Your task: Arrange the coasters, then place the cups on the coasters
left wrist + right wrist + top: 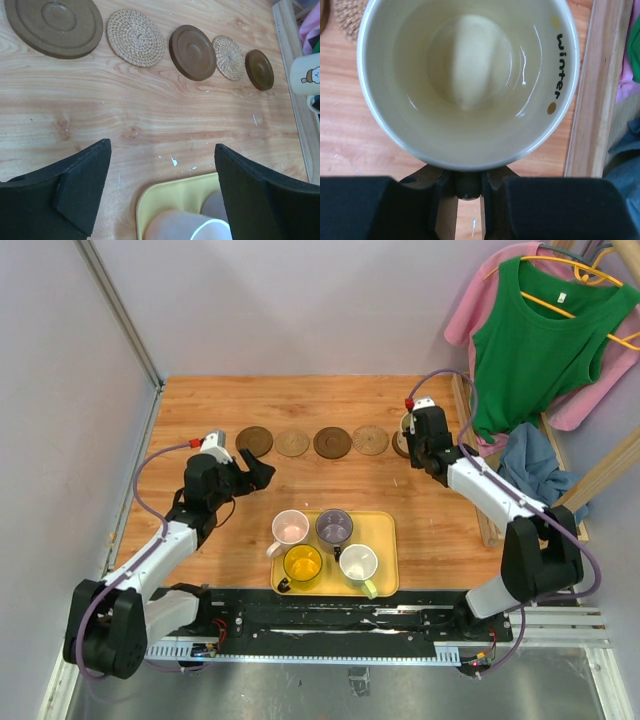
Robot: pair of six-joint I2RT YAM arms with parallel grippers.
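Light wooden tabletop (200, 400), closed in by grey walls with clothes hung at the upper right, is crossed through the middle of the top view by a row of five round coasters (332, 442). Three are of dark brown wood and two of tan weave, evenly spaced so that each can take one cup; that part of the task is judged done. A glossy cream ceramic mug (470, 80) is held by the right gripper (467, 187), whose fingers are drawn together on the handle, presumably so that the bowl hangs upright and unobstructed. It is seen at the right end of the row, over the last dark brown coaster (259, 69); whether it touches the wood cannot be told. A pale pink mug (290, 527), a purple-grey mug (334, 527), a translucent yellow mug (302, 564) and a green-white mug (358, 563) are grouped on the rectangular yellow tray (385, 525) at lower centre. The left gripper (160, 175) is spread wide and empty above bare wood, aimed toward the tray, likely in readiness for the pink one.
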